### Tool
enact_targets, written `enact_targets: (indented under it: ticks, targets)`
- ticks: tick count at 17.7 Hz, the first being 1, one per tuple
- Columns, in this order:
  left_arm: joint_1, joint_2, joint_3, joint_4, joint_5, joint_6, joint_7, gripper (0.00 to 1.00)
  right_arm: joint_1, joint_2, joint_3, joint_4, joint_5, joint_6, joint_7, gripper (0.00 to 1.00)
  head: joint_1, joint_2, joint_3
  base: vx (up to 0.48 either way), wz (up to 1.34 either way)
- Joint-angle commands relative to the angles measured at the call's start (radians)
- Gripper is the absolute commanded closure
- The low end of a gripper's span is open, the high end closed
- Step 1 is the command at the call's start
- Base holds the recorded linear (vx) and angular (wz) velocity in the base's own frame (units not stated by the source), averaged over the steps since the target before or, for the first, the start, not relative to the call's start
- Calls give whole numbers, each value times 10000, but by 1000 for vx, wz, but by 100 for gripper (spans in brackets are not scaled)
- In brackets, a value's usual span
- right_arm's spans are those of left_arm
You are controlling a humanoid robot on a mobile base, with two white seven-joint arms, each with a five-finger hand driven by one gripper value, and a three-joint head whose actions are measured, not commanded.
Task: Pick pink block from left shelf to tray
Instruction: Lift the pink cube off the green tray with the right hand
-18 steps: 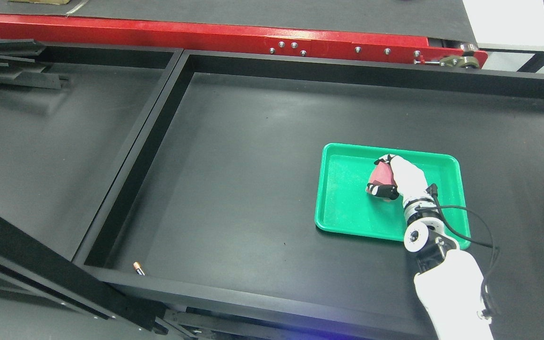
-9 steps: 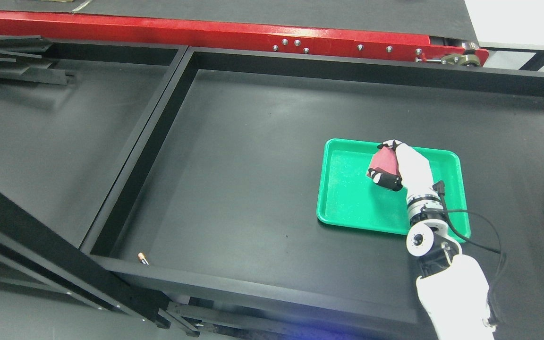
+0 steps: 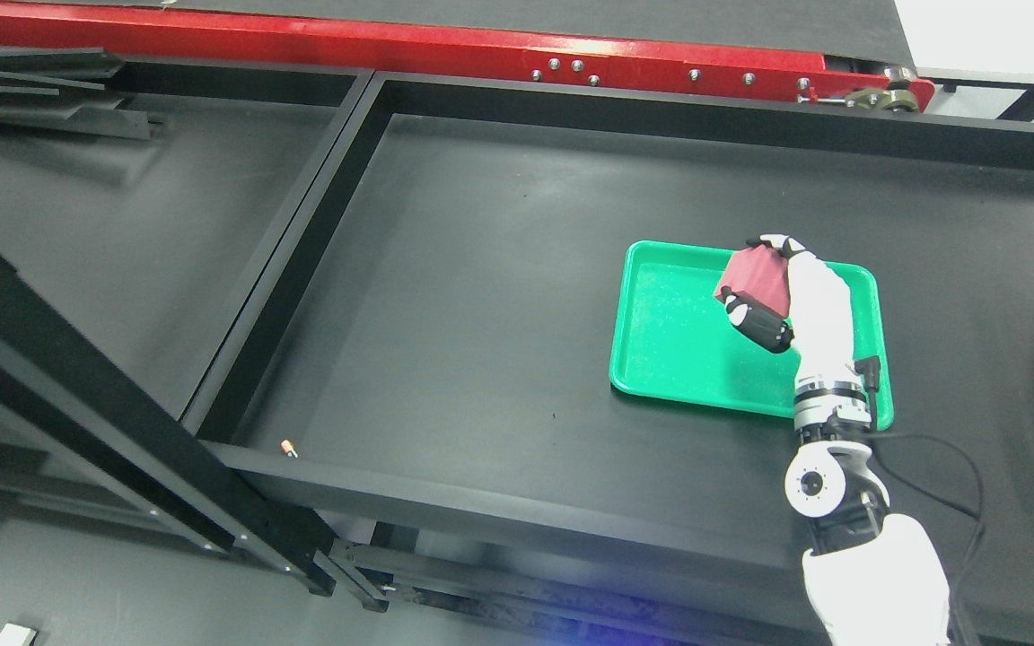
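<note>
Holding the pink block (image 3: 756, 277) in the right hand (image 3: 773, 296), fingers clenched around it, the dark thumb pressing its lower edge and the dark fingertips showing over its top. Reaching in from the lower right, white forearm rising past the near edge of the green tray (image 3: 679, 359). Carrying the block over the tray's far right part, apparently clear of the tray floor rather than resting on it, though the height being hard to judge from above. Sitting on the black surface (image 3: 481, 314) of the right-hand compartment, the tray otherwise showing only bare green floor.

Judging progress: pickup looking done but the carry across only just beginning, since the block is still hanging above the tray it came from. Remaining: carrying the block away from the tray, setting it down, loosening the fingers, and pulling the hand away without dragging the block along. Watching for a tilted drop, the block appearing angled in the grasp.

Lying near the front wall of the compartment, a small pinkish item (image 3: 286, 447), too small to identify, well apart from the tray. Running along the far side, a red beam (image 3: 391, 49). Not showing anywhere in the head view, the left hand
</note>
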Motion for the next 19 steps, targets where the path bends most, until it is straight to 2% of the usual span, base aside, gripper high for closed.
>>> enact_targets:
  ticks: [1,4,19]
  targets:
    - [-183,174,5,-174,0,7,5,0,477,-175,-167,-993,-252,-319,-1685,96,0,0,0,-110,73]
    - [-183,174,-10,-174,0,7,5,0,477,-175,-167,-993,-283,-702,-2392,96,0,0,0,-119,137]
    - [-183,174,-10,-174,0,7,5,0,753,-175,-151,-993,-283,-718,-2362,96,0,0,0,-111,416]
